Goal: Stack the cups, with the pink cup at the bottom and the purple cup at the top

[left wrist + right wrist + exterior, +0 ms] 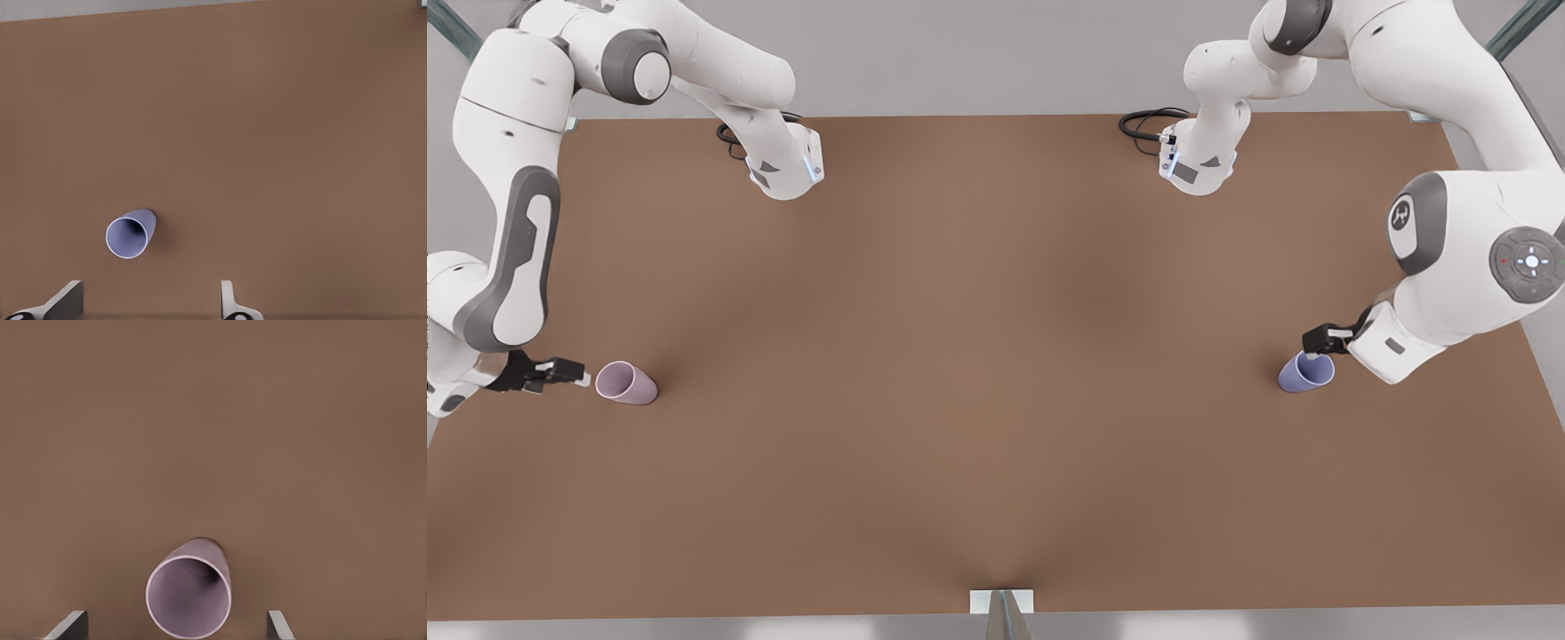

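Right tool (574, 373) spread beside pink cup (626, 383); left tool (1323, 341) spread over purple cup (1306, 371), wide bare table (996, 356) between

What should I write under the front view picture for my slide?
Two open grippers near their cups: right gripper beside the pink cup, left gripper above the purple cup.

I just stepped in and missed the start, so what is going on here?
Two arms are going after two cups on a brown table. The left end effector, at the front view's right, hangs open just above the purple cup. The right end effector, at the front view's left, sits open beside the pink cup. Neither cup is gripped, they stand far apart, and no stacking has begun.
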Controlling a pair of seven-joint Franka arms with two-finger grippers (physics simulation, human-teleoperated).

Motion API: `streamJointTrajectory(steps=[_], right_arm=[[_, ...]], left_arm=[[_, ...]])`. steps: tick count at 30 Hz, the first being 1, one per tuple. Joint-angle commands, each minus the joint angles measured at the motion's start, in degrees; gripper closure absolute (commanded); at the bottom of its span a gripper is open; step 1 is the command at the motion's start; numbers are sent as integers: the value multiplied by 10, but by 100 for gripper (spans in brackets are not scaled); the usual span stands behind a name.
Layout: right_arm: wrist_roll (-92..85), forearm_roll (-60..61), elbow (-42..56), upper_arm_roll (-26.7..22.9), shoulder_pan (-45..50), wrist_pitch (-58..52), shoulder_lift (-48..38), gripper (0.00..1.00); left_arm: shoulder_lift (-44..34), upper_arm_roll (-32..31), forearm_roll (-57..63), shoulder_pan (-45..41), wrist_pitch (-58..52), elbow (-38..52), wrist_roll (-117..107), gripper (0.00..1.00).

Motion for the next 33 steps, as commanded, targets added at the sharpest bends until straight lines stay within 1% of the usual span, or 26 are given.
streamJointTrajectory(steps=[1,4,9,16,18,20,23,24,25,27,28,33], right_arm=[[-223,1,0,-6,0,39,11,0],[-253,2,-2,-11,0,55,39,0],[-273,-2,-13,-24,2,73,60,0],[-291,-2,-46,-27,1,75,56,0],[-314,-1,-52,-27,-1,98,62,0],[-317,-2,-53,-27,-1,100,66,6],[-317,-1,-69,-27,0,101,65,8],[-317,-1,-69,-27,0,102,66,9],[-315,-1,-69,-26,0,105,67,13],[-313,-1,-68,-26,0,116,74,14],[-313,-1,-69,-26,0,116,74,20],[-307,6,-91,-25,1,127,79,22]], left_arm=[[0,0,1,0,0,0,-2,0],[4,0,1,0,0,0,-2,0],[5,0,2,1,0,0,-3,0],[9,0,3,2,0,0,-3,0],[10,0,3,2,0,0,-3,0],[9,0,3,3,0,0,-3,0],[10,0,3,4,0,0,-3,0],[10,0,3,4,0,0,-3,0],[11,0,3,4,0,0,-3,0],[14,0,3,4,0,1,-3,0],[14,0,3,4,0,0,-3,0],[14,0,3,5,0,0,-3,0]])
